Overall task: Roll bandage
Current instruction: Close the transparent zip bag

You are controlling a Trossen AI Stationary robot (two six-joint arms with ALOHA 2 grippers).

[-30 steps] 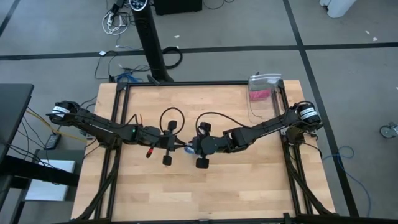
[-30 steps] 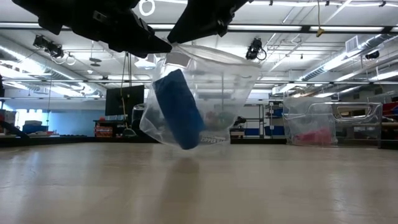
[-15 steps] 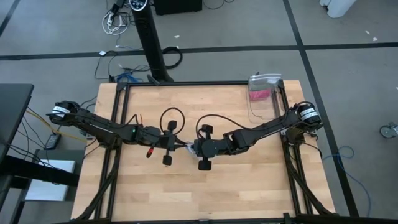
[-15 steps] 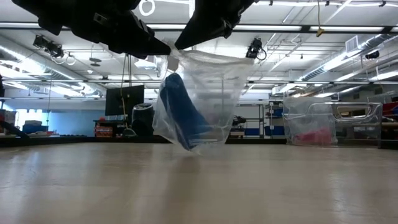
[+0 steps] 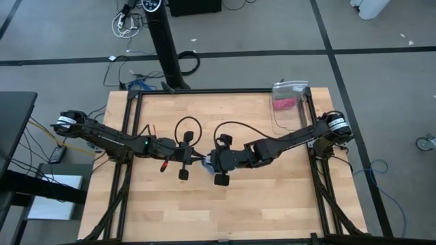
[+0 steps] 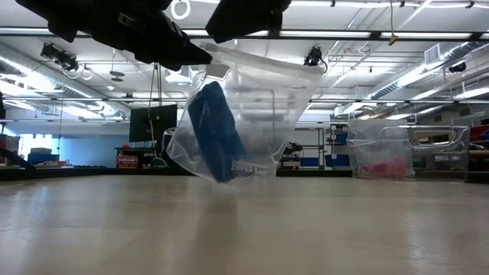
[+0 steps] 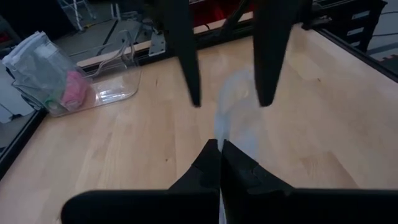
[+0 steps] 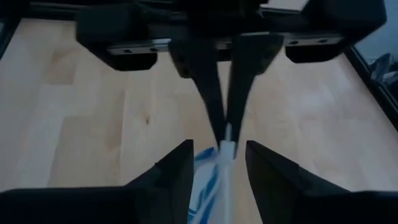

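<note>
My left gripper (image 7: 219, 146) is pressed together on the top edge of a clear plastic bag (image 6: 244, 114), holding it up above the table (image 5: 259, 204) near the table's centre. The fingertips meet with the bag film pinched between them. My right gripper (image 8: 217, 152) faces the left one across the same edge. Its fingers (image 8: 177, 165) stand apart, with the bag's rim between them and a gap visible on both sides, so they are not clamped on it.

The bandage (image 6: 216, 130) is inside the bag. It shows as a bright blue roll, tilted, leaning against the bag's side. The bag's bottom hangs clear of the table surface.

A clear container (image 5: 289, 103) with pink contents stands at the table's far right corner, well apart from both grippers.
</note>
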